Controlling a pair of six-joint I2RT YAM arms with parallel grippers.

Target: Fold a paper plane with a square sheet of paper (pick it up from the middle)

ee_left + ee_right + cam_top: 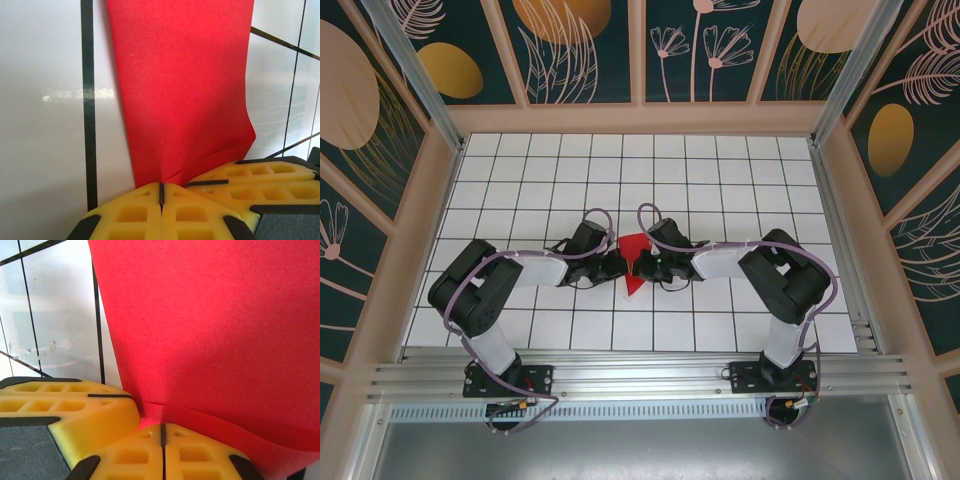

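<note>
Red paper (pixel 185 90) clamped in closed left claw (pixel 161 194) and right claw (pixel 162 434).

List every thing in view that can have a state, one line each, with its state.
red sheet of paper: partly folded to a point at its near end, bent, pinched from both sides.
left end effector: shut on the red sheet of paper, fingers pressed together.
right end effector: shut on the red sheet of paper, fingers pressed together.
</note>
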